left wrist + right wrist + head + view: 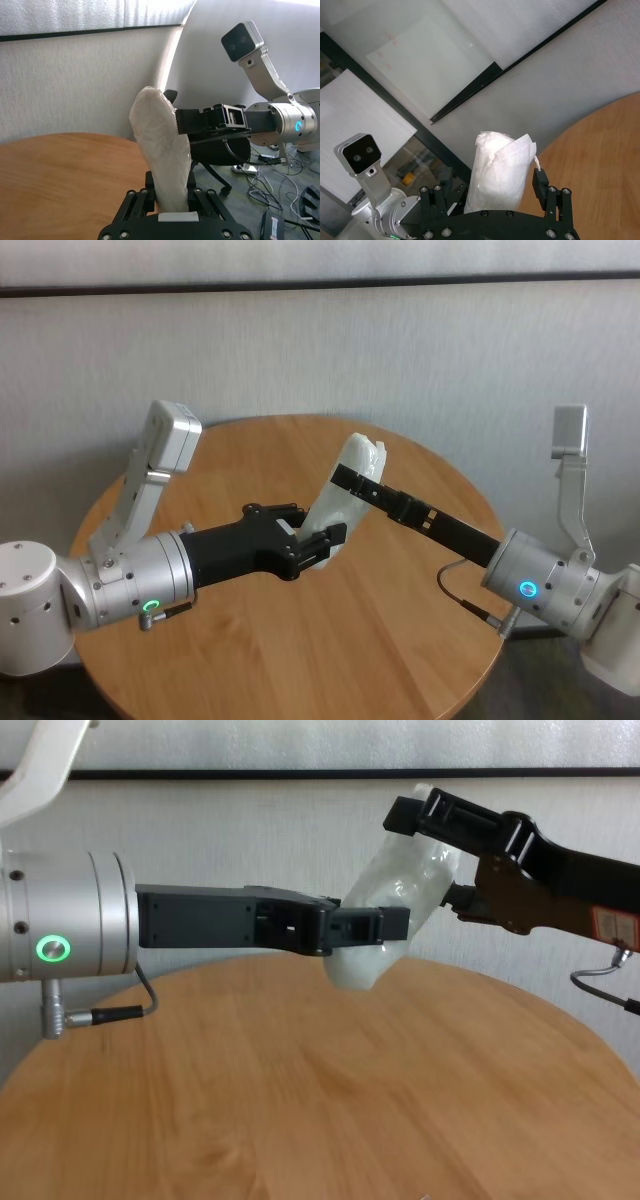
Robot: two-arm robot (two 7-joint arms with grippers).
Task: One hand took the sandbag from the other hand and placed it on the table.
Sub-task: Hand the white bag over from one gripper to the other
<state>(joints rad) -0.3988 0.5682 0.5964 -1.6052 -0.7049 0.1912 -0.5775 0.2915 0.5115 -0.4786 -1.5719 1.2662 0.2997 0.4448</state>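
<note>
While the sandbag (345, 490) hangs above the table (300, 640), the left gripper (318, 538) clamps its lower end and the right gripper (350, 480) is open around its upper end. If the left one lets go early, it could swing or drop.

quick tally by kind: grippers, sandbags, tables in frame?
Grippers: 2, the left gripper and the right gripper, only the left shut on the bag
Sandbags: 1, the white sandbag, held above the tabletop
Tables: 1, the round wooden table
Total: 4
</note>
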